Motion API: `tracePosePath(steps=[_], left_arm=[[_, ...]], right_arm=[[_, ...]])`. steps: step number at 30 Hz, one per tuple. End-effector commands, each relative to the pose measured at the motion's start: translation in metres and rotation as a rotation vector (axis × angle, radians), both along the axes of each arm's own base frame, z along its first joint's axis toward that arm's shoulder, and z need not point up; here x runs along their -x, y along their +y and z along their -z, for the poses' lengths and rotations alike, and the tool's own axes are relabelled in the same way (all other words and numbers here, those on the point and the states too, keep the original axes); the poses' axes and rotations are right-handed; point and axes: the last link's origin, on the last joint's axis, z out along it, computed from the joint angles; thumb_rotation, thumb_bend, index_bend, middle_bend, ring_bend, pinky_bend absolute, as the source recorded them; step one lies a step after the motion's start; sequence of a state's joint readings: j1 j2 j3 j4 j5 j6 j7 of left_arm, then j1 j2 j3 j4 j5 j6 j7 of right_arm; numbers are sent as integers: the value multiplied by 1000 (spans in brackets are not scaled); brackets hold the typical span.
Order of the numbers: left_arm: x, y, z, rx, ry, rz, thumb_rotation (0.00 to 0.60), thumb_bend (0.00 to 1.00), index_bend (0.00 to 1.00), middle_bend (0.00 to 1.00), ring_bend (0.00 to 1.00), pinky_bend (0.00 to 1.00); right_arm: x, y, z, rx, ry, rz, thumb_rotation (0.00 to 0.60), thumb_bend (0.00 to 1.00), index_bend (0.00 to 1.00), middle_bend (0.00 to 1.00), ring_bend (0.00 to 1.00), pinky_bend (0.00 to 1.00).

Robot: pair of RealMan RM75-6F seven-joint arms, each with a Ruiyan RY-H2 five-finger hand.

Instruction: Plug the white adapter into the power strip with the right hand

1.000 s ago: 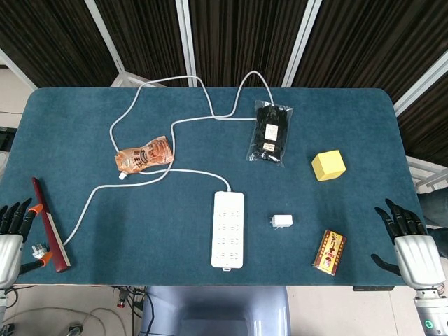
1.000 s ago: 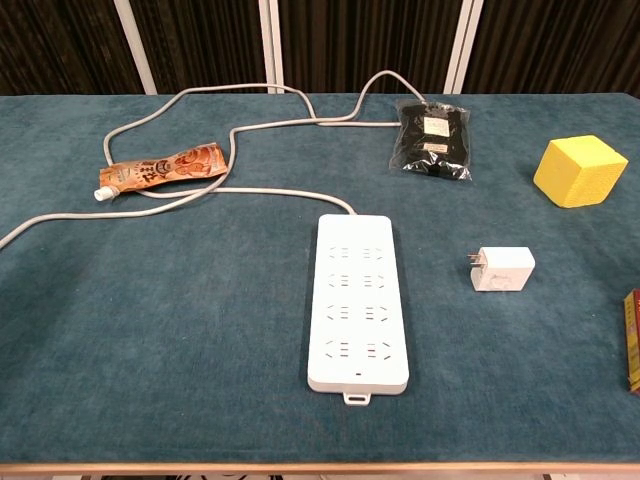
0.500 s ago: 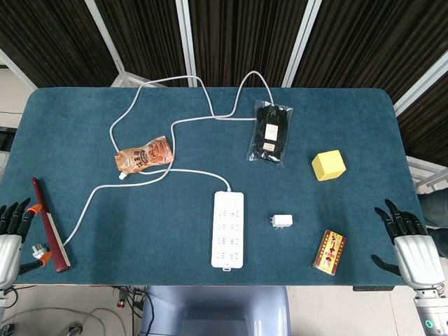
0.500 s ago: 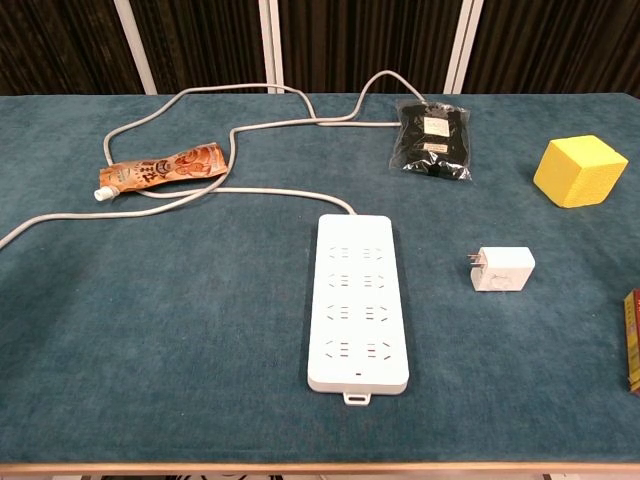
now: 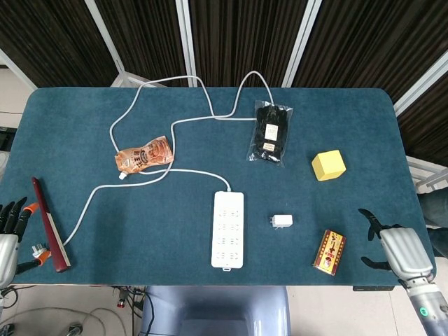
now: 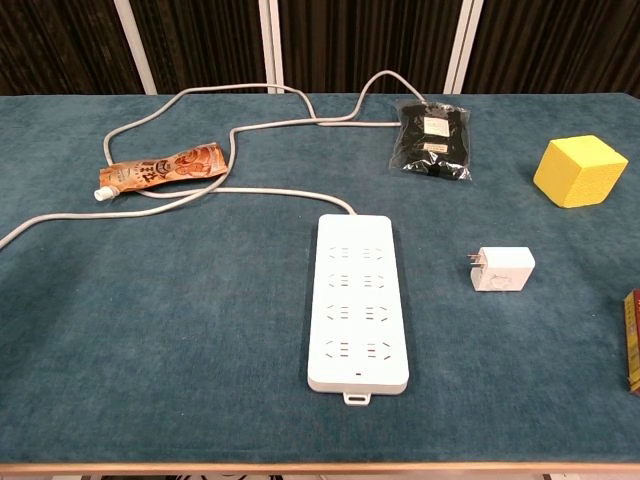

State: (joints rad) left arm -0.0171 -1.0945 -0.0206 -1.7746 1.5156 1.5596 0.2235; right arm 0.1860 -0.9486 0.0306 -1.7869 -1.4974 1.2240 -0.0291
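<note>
I am looking down at a table (image 5: 84, 140) covered in dark teal cloth. My right hand (image 5: 396, 248) sits at the near right edge of the table, holding nothing, its dark fingers (image 5: 369, 222) spread apart and reaching inward over the cloth. My left hand (image 5: 8, 234) shows only partly at the near left edge; its fingertips point up and apart, and it grips nothing.

The white adapter (image 5: 282, 221) lies flat on the cloth near the front of the table, prongs pointing toward the power strip (image 5: 228, 229), which lies just to its left with a gap between them. In the chest view the adapter (image 6: 502, 268) and the strip (image 6: 356, 301) are plainly apart, and none of the strip's sockets has anything in it. The strip's white cable (image 5: 175, 122) loops away across the far half of the table and back to the near left edge.

Between the adapter and my right hand lies a small red and gold box (image 5: 329, 251). Farther back sit a yellow cube (image 5: 328, 165) and a black packet (image 5: 270, 132) in clear wrap. An orange pouch (image 5: 144, 155) lies on the left half, touching the cable. A dark red stick (image 5: 47, 222) lies near my left hand.
</note>
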Motion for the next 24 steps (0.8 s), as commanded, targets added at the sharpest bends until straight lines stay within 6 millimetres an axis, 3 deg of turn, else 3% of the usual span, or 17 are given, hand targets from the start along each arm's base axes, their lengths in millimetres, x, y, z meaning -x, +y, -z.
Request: tracePosePath(steps=[1,6,12,18,24], left_arm=[[0,0,0,-2,-1,0,600,100,123,0,0,0],[0,1,3,5,4,2,600,100,123,0,0,0],[1,2,4,7,5,-2,600,100,123,0,0,0],[1,2,4,7,3,-7,600,100,123,0,0,0],[1,3,4,7,4,-9,600,100,123,0,0,0]], right_arm=[[-18,-27,4,-151,13,66,600,304,176,598,693,630],[-30,-45,21,-288,26,129,600,333,185,609,715,660],[-39,-60,40,-332,72,157,600,334,185,612,720,660],[-45,-64,67,-386,84,202,600,333,186,612,720,660],[-46,-62,75,-393,87,222,600,333,186,612,721,660]])
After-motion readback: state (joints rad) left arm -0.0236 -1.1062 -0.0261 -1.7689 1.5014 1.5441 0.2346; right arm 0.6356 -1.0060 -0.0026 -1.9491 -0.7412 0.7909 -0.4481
